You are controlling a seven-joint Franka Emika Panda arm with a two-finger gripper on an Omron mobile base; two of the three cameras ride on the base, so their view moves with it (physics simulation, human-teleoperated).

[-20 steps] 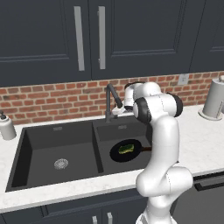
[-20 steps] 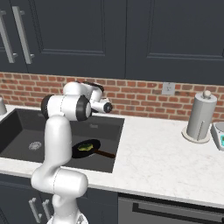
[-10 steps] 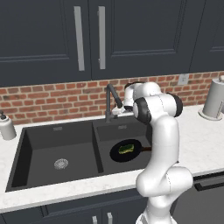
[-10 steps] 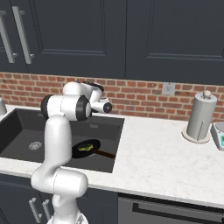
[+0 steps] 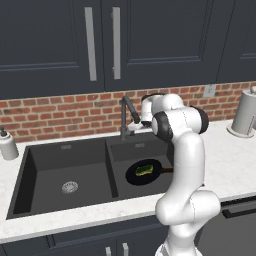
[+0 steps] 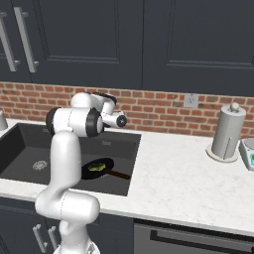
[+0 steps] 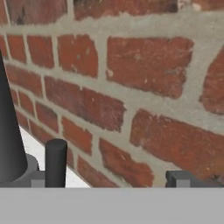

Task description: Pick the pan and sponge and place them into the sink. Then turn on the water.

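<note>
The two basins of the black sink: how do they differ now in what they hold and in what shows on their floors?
The left basin of the matte black double-basin sink holds nothing, while the right basin holds the round black frying pan with the small yellow-green sponge on it. A round silver drain shows in the left basin; the right basin's floor is partly covered. Both are dry.

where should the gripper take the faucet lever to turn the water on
Take the short side lever, a stubby dark peg beside the faucet stem. Come from the sink's right side, jaws straddling the free end, since the brick wall sits close behind it.
</note>
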